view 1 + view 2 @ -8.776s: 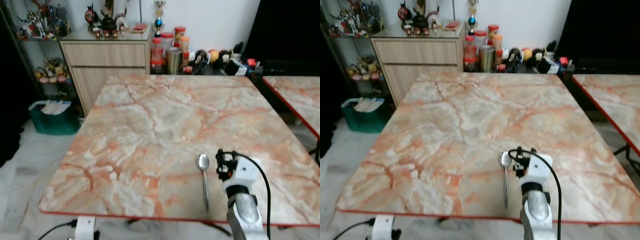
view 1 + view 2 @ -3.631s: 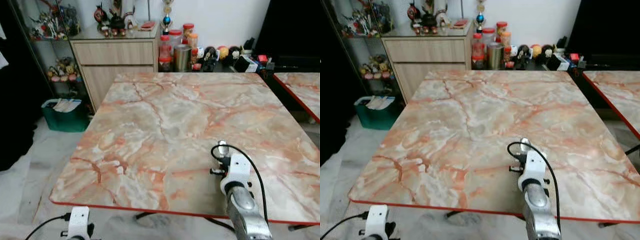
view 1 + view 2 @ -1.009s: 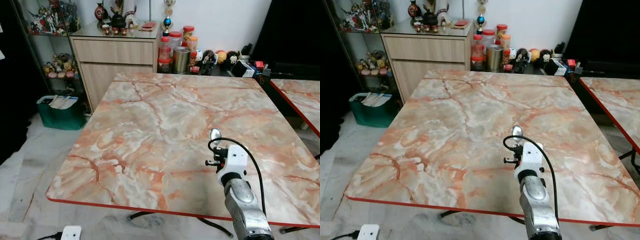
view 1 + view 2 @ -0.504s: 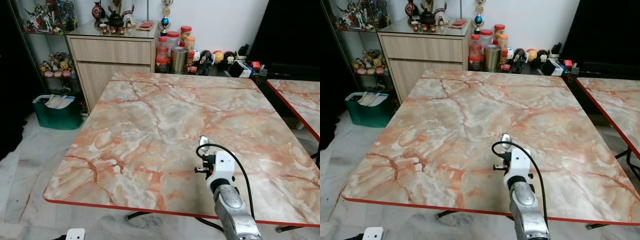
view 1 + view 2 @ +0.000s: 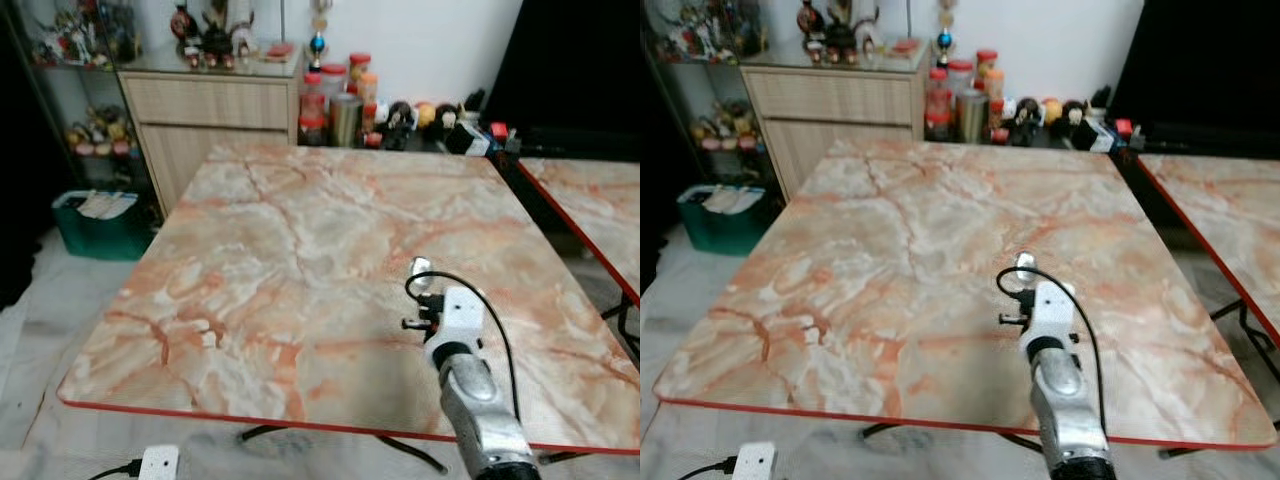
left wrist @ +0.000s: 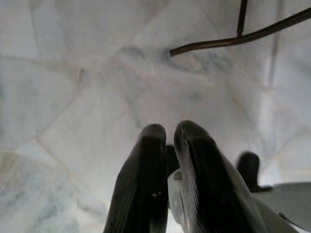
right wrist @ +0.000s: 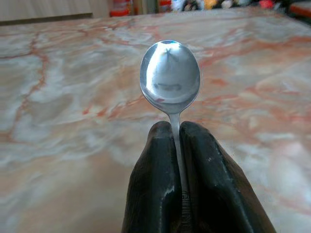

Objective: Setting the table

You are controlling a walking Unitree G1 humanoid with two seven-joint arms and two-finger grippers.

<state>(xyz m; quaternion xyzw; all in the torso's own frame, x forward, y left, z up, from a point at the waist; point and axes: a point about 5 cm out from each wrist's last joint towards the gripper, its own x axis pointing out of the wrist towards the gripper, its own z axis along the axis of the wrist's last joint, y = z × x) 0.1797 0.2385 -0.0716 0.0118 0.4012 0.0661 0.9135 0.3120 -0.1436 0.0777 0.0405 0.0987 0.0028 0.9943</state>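
Fingers on my right hand are pinched tight on the neck of a metal spoon, with the bowl poking out past the tips and facing the wrist camera (you can see a little reflection in it). From the head view, my right gripper is out over the near right part of the marble table, and the spoon's bowl sits up above the tabletop, not lying on it. A black cable loops over the white wrist housing.

My left gripper hangs down beside me over the pale marble floor, and its two black fingers are pressed together with nothing between them. A dark metal table leg runs across the floor there.

Past the far edge of the table there's a wooden cabinet with ornaments on top, then a row of red-lidded jars and a metal canister along the white wall. A green bin full of papers sits on the floor to the left. A second marble table with a red edge stands off to the right, apart from mine. Down by the near edge, the white camera housing of my left wrist is held above the floor.
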